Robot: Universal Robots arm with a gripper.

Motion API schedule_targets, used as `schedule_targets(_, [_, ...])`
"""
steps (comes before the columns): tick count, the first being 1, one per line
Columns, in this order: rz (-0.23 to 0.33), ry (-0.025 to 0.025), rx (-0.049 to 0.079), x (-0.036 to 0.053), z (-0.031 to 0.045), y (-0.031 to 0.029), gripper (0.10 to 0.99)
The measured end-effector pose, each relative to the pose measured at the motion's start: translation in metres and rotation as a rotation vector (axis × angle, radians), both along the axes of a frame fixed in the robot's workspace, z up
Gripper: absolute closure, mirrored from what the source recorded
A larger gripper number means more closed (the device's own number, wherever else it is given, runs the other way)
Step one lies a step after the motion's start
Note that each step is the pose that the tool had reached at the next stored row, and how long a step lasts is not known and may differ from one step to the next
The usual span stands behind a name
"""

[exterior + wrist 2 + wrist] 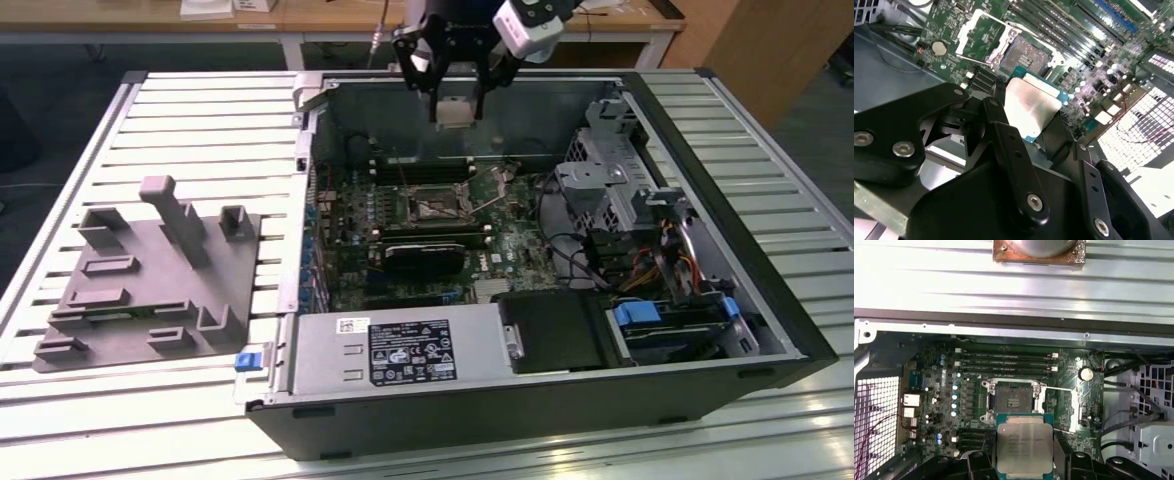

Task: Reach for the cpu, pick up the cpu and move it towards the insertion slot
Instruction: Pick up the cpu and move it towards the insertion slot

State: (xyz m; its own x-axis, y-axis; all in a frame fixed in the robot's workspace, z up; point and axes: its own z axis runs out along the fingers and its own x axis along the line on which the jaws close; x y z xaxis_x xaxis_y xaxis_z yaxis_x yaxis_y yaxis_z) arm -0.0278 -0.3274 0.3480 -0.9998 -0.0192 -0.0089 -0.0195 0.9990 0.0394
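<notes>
My gripper hangs over the far wall of the open computer case, shut on the cpu, a small silvery square chip with a blue-green rim. In both wrist views the cpu sits flat between my black fingers. The insertion slot is a square socket with a shiny frame and a dark centre on the green motherboard, below and nearer the camera than the chip. Its load plate is swung open beside the insertion slot.
The case lies open on a slatted metal table. Inside are a black heatsink-like block, a power supply, a metal drive cage and cables. A grey plastic block with upright posts stands at the exterior view's left.
</notes>
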Motion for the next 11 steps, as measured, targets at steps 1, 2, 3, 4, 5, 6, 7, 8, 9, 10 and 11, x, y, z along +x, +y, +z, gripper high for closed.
schedule_targets(1, [0.000,0.0000,0.000,0.0003,0.0001,0.0008,0.549])
schedule_targets(2, [0.000,0.0000,0.000,0.0003,0.0004,0.0007,0.549])
schedule_targets(3, [0.000,0.0000,0.000,0.0003,0.0010,0.0008,0.549])
schedule_targets(4, [0.000,-0.0001,0.000,0.0003,0.0016,0.0008,0.549])
schedule_targets(5, [0.000,-0.0001,0.000,0.0003,0.0023,0.0008,0.549])
schedule_targets(6, [0.000,-0.0001,0.001,0.0003,0.0025,0.0008,0.549])
schedule_targets(7, [0.000,-0.0001,0.001,0.0003,0.0024,0.0008,0.549])
schedule_targets(8, [0.000,0.0000,0.001,0.0003,0.0025,0.0008,0.549])
schedule_targets(9, [0.000,0.0000,0.001,0.0003,0.0025,0.0008,0.549])
schedule_targets(10, [0.000,0.0000,0.001,0.0003,0.0025,0.0008,0.549])
schedule_targets(11, [0.000,0.0000,0.001,0.0003,0.0026,0.0008,0.549])
